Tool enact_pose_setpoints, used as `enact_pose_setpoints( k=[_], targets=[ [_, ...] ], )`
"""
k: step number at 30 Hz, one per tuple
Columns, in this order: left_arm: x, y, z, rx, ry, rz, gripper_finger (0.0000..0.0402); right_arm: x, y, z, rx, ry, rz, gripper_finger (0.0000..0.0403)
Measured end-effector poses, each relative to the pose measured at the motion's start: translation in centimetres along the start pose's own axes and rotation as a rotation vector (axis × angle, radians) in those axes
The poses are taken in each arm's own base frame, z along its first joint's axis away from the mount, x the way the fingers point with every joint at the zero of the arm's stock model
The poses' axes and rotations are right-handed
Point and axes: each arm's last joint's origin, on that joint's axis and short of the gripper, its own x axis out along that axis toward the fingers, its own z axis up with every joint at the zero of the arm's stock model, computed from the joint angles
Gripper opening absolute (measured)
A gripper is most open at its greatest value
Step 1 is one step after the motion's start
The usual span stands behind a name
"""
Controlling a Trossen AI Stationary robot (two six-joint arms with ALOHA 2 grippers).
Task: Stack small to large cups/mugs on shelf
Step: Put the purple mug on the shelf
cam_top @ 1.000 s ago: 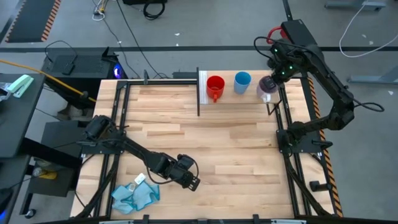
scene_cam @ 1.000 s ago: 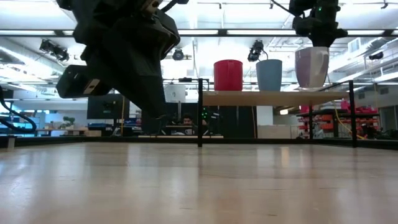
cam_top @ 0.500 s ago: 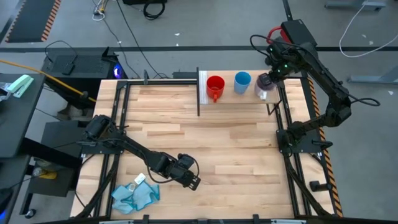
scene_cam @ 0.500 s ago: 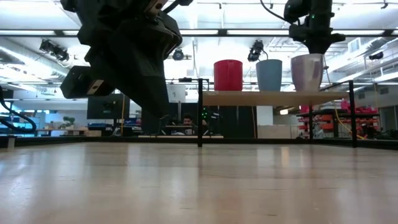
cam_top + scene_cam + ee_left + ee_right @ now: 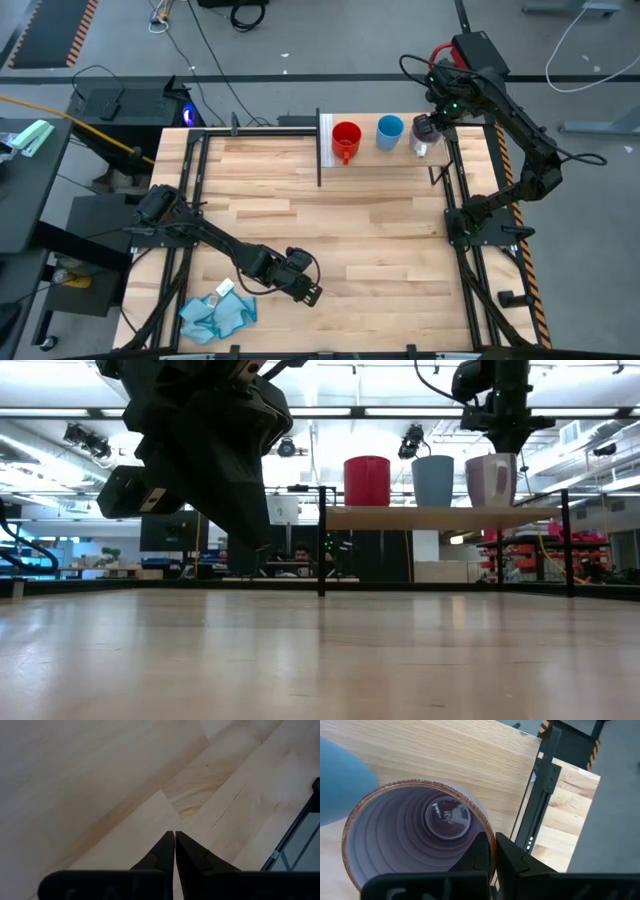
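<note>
Three cups on shelf (image 5: 385, 155), right gripper (image 5: 428, 128) pinching purple mug (image 5: 492, 479); left gripper (image 5: 174, 851) pressed together

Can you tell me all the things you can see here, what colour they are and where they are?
red mug: one, red, on the shelf, nearest the dark upright panel
light-blue cup: one, light blue, middle of the shelf
pale purple mug: one, pale purple, right end of the shelf, rim pinched by the right pincer
cloth: one, teal-blue, near left corner of the table
right pincer: one, dark, shut on the purple mug's rim
left pincer: one, dark, shut, empty, above the table near the cloth
</note>
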Motion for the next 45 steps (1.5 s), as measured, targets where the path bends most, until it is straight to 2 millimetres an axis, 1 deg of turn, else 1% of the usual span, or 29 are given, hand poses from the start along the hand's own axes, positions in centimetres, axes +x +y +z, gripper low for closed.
enact_pose_setpoints(
  k=[4, 11, 22, 30, 35, 41, 43, 45],
  targets=[
    [0.0, 0.0, 0.0, 0.0, 0.0, 0.0, 0.0023, 0.0, 0.1, 0.1, 0.009, 0.0, -0.012, 0.0013],
    [0.0, 0.0, 0.0, 0.014, 0.0, 0.0, 0.0011, 0.1, 0.1, 0.1, 0.024, -0.002, -0.014, 0.0017],
    [0.0, 0.0, 0.0, 0.016, 0.0, 0.0, 0.0028, 0.2, 0.2, 0.3, 0.05, -0.021, -0.019, 0.0066],
    [0.0, 0.0, 0.0, 0.017, -0.001, 0.0, 0.0017, 0.0, 0.1, 0.3, 0.052, -0.023, -0.017, 0.0086],
    [0.0, 0.0, 0.0, 0.017, -0.001, 0.0, 0.0015, -1.2, 0.0, 0.5, 0.066, -0.064, -0.002, 0.0091],
    [0.0, 0.0, 0.0, 0.017, 0.0, 0.001, 0.0024, -3.8, -0.6, 0.3, 0.072, -0.116, 0.015, 0.0092],
    [0.0, 0.0, 0.0, 0.019, -0.001, 0.0, 0.0024, -4.9, -0.6, -0.1, 0.067, -0.16, 0.04, 0.0091],
    [0.0, 0.0, 0.0, 0.026, -0.001, 0.001, 0.0022, -6.1, -0.7, -0.9, 0.053, -0.197, 0.062, 0.0088]
  ],
)
